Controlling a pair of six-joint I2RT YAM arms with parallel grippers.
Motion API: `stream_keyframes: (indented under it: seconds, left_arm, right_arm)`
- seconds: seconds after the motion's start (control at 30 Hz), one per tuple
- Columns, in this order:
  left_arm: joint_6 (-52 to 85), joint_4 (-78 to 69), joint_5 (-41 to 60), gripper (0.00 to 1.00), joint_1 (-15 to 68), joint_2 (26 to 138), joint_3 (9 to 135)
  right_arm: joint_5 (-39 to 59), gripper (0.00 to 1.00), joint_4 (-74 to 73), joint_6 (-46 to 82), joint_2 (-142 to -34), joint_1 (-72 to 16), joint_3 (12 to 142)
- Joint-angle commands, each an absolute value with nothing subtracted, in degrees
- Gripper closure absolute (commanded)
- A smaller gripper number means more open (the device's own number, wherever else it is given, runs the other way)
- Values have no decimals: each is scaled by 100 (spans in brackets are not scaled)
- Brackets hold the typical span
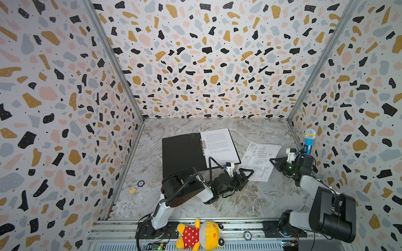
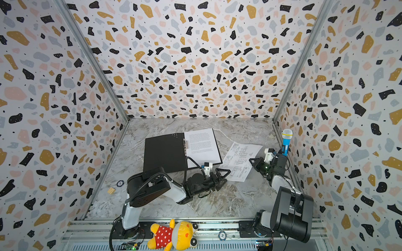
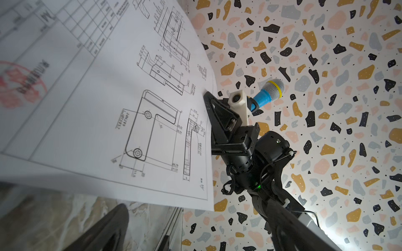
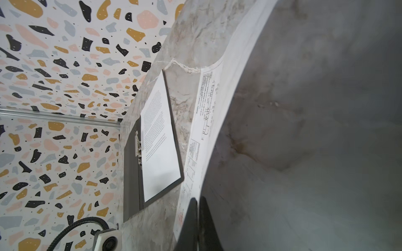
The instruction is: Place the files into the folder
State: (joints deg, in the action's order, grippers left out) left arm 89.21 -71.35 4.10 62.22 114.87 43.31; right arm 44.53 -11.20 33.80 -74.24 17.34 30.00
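**While the right tool (image 1: 271,160) pinches the drawing (image 1: 260,160), the left tool (image 1: 244,176) stands spread**

Where the right tool's fingers (image 4: 189,217) press together, the edge of the drawing is caught between them. From there the sheet stretches out above the counter (image 1: 239,200). Its far end is up in the air, right at the left tool, whose fingers are apart. Both top views leave it unclear whether the sheet's corner sits between the tips or just in front of them. In the left wrist view one finger (image 3: 104,228) shows below the lifted sheet. The folder (image 1: 182,154) lies open, black inside up, beyond the left tool and just beside the drawing. The text sheet (image 1: 219,145) rests on the folder half nearer the right tool, next to the metal clip (image 1: 203,146). A blue microphone (image 1: 309,141) stands just behind the right tool.
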Motion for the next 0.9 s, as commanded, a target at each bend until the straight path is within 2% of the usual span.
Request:
stream_keyframes:
  seconds: [0.0, 0.3, 0.6, 0.73, 0.87]
  left_arm:
    - [8359, -6728, 501, 0, 6032, 11048, 4103]
    - [7384, -5437, 431, 0, 5297, 9736, 3543]
    - [5988, -3502, 50, 0, 4191, 8080, 3195]
    - [5797, -3361, 239, 0, 3468, 7831, 2978]
    - [5526, -3061, 334, 0, 2879, 7960, 2970]
  right_arm:
    - [4109, 100, -560, 3070, -7284, 1478, 3564]
    - [3860, 100, 149, 2764, -7648, 470, 5055]
    - [3845, 100, 783, 2629, -8861, -1062, 7252]
    - [3912, 100, 1232, 2449, -9630, -1571, 8397]
    - [4285, 100, 1300, 2445, -10107, -1688, 9225]
